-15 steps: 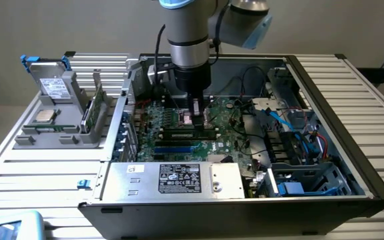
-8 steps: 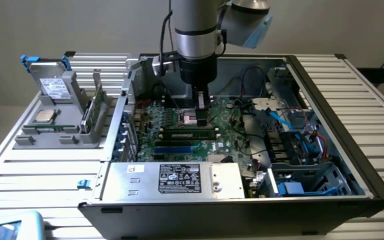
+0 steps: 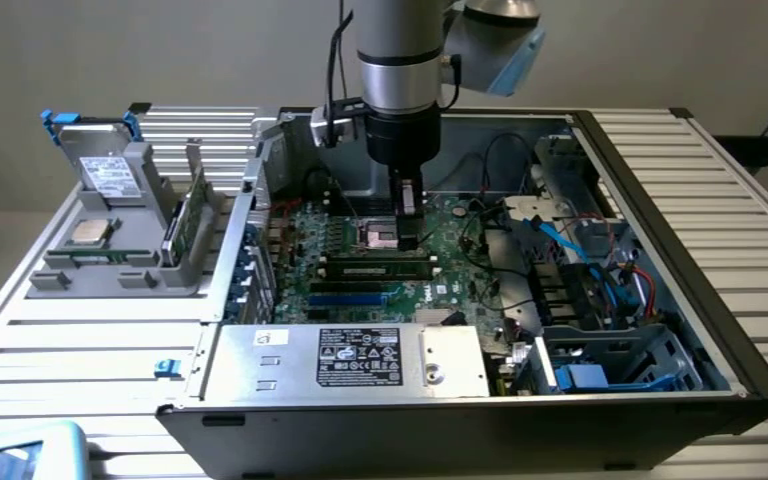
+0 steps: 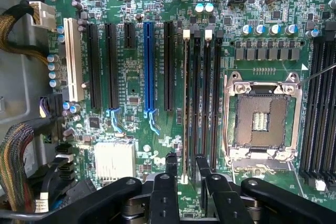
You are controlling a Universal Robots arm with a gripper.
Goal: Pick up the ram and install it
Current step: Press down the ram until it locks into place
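Observation:
The ram (image 4: 186, 103) is a thin green stick seen edge-on, standing in a black motherboard slot with a white clip at each end. In the exterior view the ram (image 3: 377, 264) lies lengthwise in a slot near the board's middle. My gripper (image 4: 186, 160) straddles one end of the stick, with a black fingertip (image 4: 171, 162) on each side and a small gap to the stick on both sides. It is open. From the exterior view, the gripper (image 3: 408, 236) hangs straight down inside the open computer case, just above the ram's end.
The empty CPU socket (image 4: 262, 121) sits beside the ram slots, and a blue expansion slot (image 4: 149, 66) lies on the other side. Cable bundles (image 3: 584, 260) crowd the exterior view's right. The power supply (image 3: 357, 360) is in front. A grey tray (image 3: 117, 270) with parts stands outside, left.

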